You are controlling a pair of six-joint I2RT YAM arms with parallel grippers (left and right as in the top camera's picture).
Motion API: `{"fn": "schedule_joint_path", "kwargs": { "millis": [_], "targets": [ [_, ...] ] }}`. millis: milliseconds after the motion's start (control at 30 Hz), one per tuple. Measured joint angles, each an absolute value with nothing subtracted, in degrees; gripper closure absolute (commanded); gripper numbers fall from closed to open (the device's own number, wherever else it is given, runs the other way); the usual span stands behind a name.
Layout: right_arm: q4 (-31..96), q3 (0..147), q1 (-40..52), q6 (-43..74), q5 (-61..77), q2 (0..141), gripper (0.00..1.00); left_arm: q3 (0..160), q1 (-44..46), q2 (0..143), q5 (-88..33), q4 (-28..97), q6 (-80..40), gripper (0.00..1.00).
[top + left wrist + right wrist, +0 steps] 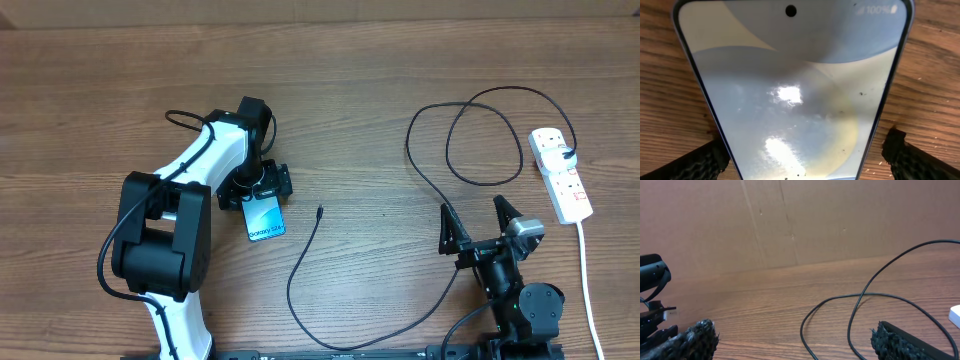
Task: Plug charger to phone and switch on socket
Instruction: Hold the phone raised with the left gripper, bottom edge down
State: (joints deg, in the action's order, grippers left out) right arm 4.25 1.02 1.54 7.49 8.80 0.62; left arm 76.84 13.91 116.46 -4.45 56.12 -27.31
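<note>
The phone (265,219) lies flat on the wooden table, blue screen up, with "Galaxy S24" at its near end. My left gripper (256,187) is open and low over its far end. In the left wrist view the phone (790,75) fills the frame and my left gripper (802,150) straddles it. The charger runs from the socket (560,172) in loops to its plug tip (319,212), which lies loose on the table right of the phone. My right gripper (478,224) is open and empty; in its wrist view (795,335) the cable (860,297) loops between the fingers.
The socket's thick white cord (585,270) runs toward the front edge at far right. A corner of the socket (955,316) shows in the right wrist view. A brown cardboard wall (790,220) stands behind the table.
</note>
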Motion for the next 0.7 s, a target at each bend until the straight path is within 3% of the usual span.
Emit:
{"fn": "schedule_joint_path", "kwargs": {
  "millis": [333, 433, 700],
  "targets": [
    [4.23, 1.02, 1.54, 7.49, 8.80, 0.62, 0.00, 76.73, 13.91, 116.46, -4.10, 56.05, -27.49, 0.06],
    [4.23, 1.02, 1.54, 7.51, 8.78, 0.62, 0.00, 76.75, 13.91, 116.46, -4.03, 56.14, -27.99, 0.11],
    [4.23, 1.02, 1.52, 7.49, 8.80, 0.62, 0.00, 76.75, 13.89, 116.44, -3.97, 55.77, -28.97, 0.02]
  ]
}}
